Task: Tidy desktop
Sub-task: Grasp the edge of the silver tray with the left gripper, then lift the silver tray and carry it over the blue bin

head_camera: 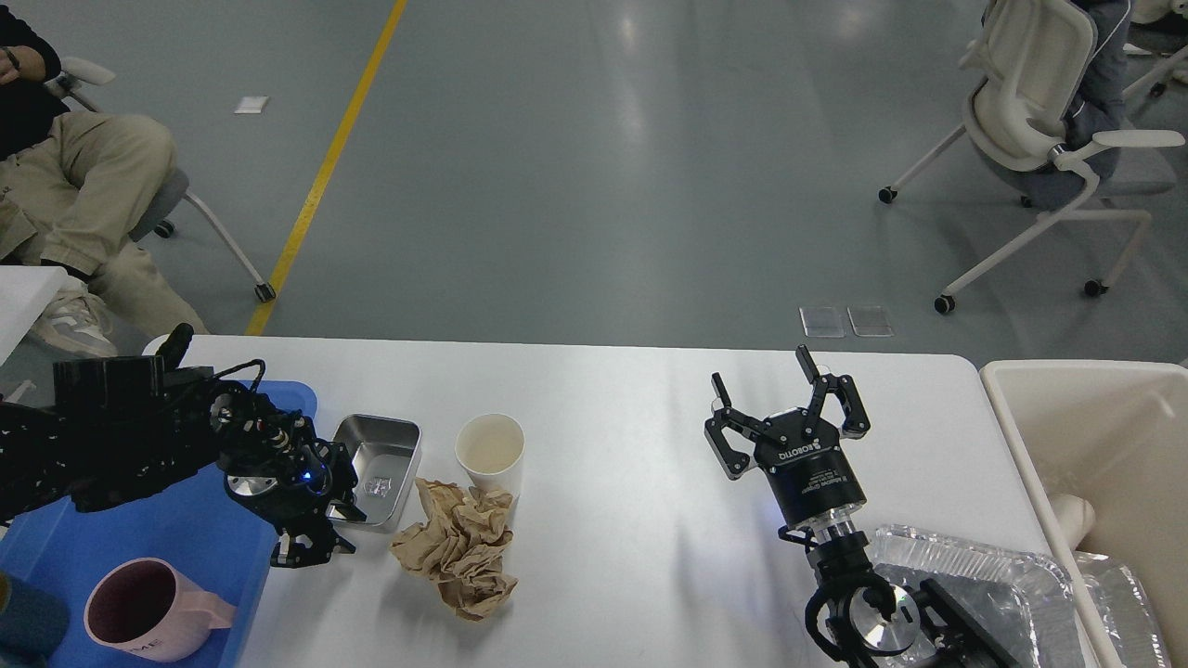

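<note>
Desk (603,390) was the big white top filling the lower view, rigid and fixed, nothing to grasp there; clutter on it was what needed handling. Cream bin (1095,436) stood at its right edge, blue tray (139,529) at its left with a pink mug (139,608) inside. Foil tray (984,575) lay near right, thin, likely dents easily, best taken by the rim. Crumpled brown paper (459,547) sat centre-left, light and soft, pinch anywhere on the bulk. Small steel tin (376,459) just beside it, stiff and probably slippery, grip a side wall. Paper cup (490,450) upright behind the paper, light, crushable, hold gently by the rim. Right end effector (789,408) hovered empty, fingers spread. Left end effector (320,529) was at the tin's near corner, dark; could not tell its state.
</note>
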You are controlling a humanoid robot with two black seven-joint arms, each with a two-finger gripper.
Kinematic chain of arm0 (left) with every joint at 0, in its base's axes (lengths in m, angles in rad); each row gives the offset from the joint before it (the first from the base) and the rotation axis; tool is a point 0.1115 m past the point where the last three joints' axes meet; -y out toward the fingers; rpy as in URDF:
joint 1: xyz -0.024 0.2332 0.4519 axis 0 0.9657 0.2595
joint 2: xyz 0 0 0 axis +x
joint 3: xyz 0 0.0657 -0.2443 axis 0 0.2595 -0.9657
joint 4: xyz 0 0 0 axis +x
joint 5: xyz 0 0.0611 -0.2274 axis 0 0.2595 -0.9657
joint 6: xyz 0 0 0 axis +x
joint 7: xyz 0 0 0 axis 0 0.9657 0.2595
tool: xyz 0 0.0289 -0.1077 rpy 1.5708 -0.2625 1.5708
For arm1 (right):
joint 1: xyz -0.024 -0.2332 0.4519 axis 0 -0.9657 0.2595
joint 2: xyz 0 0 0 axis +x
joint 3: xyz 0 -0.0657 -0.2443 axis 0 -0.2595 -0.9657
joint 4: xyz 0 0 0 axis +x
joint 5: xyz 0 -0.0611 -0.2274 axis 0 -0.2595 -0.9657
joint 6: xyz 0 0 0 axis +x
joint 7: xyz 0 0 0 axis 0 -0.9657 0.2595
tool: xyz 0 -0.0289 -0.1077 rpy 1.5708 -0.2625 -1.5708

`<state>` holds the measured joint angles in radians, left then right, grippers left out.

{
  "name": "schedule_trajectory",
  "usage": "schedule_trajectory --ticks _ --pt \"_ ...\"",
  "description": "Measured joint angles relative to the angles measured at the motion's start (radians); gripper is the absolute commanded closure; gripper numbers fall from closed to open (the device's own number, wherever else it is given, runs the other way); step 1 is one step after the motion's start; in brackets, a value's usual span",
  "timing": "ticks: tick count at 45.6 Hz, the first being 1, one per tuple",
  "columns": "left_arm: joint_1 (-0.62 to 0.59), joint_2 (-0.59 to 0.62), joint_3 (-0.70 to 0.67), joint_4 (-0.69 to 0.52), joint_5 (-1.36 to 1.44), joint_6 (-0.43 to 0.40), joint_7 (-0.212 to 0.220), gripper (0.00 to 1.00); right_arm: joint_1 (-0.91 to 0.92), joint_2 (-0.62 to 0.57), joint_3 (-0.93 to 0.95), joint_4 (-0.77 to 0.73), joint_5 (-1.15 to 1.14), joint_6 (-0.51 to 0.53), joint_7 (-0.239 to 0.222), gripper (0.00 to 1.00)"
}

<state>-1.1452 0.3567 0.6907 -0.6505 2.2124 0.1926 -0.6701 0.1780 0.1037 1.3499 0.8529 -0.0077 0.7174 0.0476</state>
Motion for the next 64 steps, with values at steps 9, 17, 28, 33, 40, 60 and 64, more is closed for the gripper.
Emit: schedule_trajectory --ticks 9,17,28,33,40,60,64 --pt "0.01 0.001 0.0 0.03 -0.002 -0.001 -0.001 1.0 0.0 0.0 0.0 0.0 0.0 0.0 0.0 0.0" --pt "0.013 0.002 0.001 0.044 -0.002 -0.001 -0.002 1.0 0.0 -0.001 0.0 0.0 0.0 0.0 0.0 0.0" --pt "0.011 0.002 0.001 0.047 -0.004 0.0 -0.002 1.0 0.0 0.0 -0.001 -0.001 0.0 0.0 0.0 0.0" --pt "0.002 0.002 0.0 0.045 -0.01 0.001 -0.003 1.0 0.001 0.003 -0.002 -0.003 0.0 0.0 0.0 0.0" --pt "-0.03 0.006 -0.01 0.038 -0.044 0.003 -0.005 1.0 0.003 0.004 -0.002 -0.003 0.0 -0.001 0.0 0.0" --pt "-0.254 0.143 -0.019 -0.12 -0.071 0.001 -0.017 1.0 0.012 0.01 -0.002 -0.003 -0.001 -0.002 0.001 0.0" --pt "-0.323 0.193 -0.019 -0.183 -0.073 -0.006 -0.018 1.0 0.022 0.011 -0.002 -0.003 -0.002 -0.003 0.001 0.0"
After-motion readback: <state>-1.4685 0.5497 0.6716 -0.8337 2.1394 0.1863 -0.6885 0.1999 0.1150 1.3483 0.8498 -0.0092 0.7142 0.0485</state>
